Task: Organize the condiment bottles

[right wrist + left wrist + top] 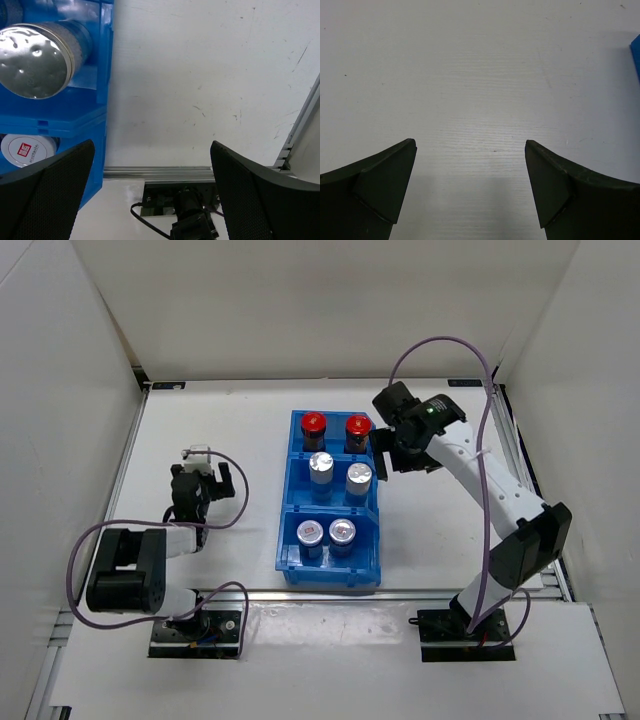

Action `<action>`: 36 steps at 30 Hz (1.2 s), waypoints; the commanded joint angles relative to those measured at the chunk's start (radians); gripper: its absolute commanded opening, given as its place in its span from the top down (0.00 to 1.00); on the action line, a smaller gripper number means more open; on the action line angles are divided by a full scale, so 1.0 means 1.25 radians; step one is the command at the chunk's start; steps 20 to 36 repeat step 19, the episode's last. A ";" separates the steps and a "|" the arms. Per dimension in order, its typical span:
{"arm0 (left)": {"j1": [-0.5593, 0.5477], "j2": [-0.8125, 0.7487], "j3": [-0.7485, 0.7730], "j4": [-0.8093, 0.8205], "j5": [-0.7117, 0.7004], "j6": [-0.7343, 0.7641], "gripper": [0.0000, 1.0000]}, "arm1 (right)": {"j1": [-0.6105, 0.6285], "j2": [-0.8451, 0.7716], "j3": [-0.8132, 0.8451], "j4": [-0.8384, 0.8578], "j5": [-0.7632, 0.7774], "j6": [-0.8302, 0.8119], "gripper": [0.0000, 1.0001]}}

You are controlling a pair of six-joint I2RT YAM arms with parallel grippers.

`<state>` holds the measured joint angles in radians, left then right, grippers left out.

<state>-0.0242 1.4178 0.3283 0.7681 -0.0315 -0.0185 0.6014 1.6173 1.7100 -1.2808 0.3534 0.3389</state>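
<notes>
Left hand [470, 145] spread wide over the desk [480, 75]; right hand [383, 453] likewise gaping, just right of the blue bin [330, 576] at centre frame, which holds six upright condiment bottles [321, 466]: two red-capped, four silver-capped.

On my feed I count two red-capped bottles [314, 422] [358, 426], two silver-capped bottles [321, 464] [359, 475] and two silver-topped bottles [310, 532] [343, 532] nearest the arm bases: six in all. One blue bin [330, 574], with three compartments. Two arms: the left arm [125, 575] and the right arm [490, 480].
</notes>
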 commanded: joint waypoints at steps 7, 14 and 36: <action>0.035 -0.174 0.011 -0.148 0.046 -0.028 0.00 | -0.010 -0.084 -0.059 0.060 0.011 0.027 0.01; 0.044 -0.357 -0.027 -0.304 0.084 -0.037 0.00 | -0.010 -0.143 -0.089 0.104 0.028 -0.001 0.01; 0.044 -0.487 -0.044 -0.422 0.115 -0.006 0.00 | -0.010 -0.255 -0.185 0.145 0.037 -0.020 0.01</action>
